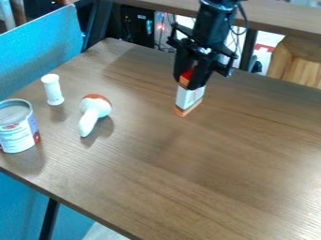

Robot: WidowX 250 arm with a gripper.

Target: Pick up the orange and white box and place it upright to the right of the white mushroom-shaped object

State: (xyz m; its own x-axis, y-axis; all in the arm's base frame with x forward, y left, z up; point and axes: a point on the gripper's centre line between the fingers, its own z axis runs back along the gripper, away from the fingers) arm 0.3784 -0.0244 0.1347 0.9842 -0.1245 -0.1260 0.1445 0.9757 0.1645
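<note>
The black gripper (187,83) hangs down over the back middle of the brown table, its two fingers closed around the upper part of a small orange and white box (190,97). The box is upright with a slight tilt, and its orange top shows between the fingers. Whether its lower end touches the table I cannot tell. To the left, a white mushroom-shaped object with a reddish-brown cap (94,112) lies on its side.
A slim white cylinder (53,90) stands on the table's left part. A can with a label (18,126) is at the left edge. A blue panel (41,49) rises beyond the table's left side, and a wooden surface (276,18) runs behind.
</note>
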